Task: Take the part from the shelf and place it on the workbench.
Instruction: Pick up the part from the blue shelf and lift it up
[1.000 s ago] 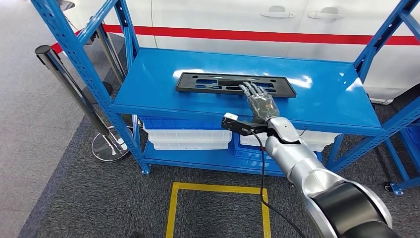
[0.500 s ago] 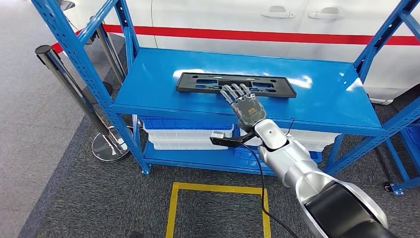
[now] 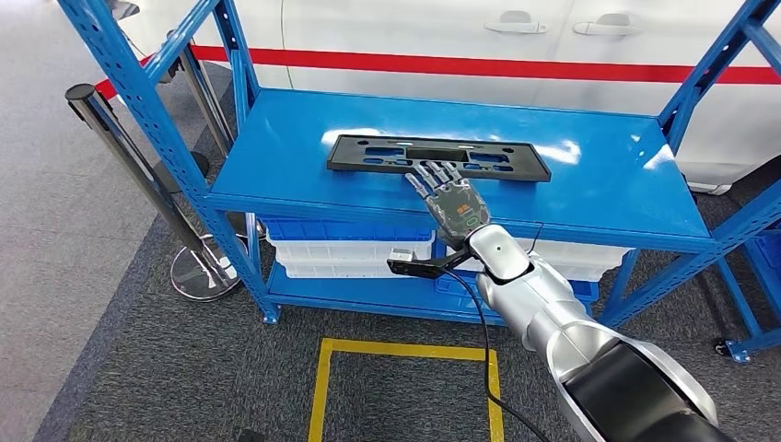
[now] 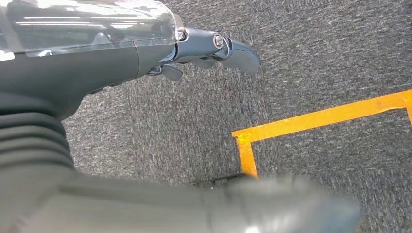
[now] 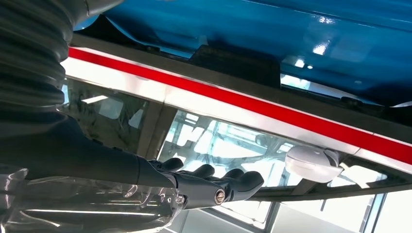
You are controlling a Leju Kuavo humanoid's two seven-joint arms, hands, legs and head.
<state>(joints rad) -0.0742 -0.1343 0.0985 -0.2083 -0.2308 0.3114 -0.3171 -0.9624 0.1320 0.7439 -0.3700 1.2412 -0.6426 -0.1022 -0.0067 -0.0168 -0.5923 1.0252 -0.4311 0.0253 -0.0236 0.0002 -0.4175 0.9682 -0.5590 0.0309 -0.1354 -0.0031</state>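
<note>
Our right hand is open, fingers spread, at the near edge of the black part on the blue shelf. Our left hand hangs over the floor, holding nothing.

White bins under the shelf top, chrome post, yellow floor tape, white car

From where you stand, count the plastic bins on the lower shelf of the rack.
At least 3 visible: a white bin at the left, topped with blue, and a white bin and a blue bin to its right, mostly hidden behind the right arm. More may be hidden.
</note>
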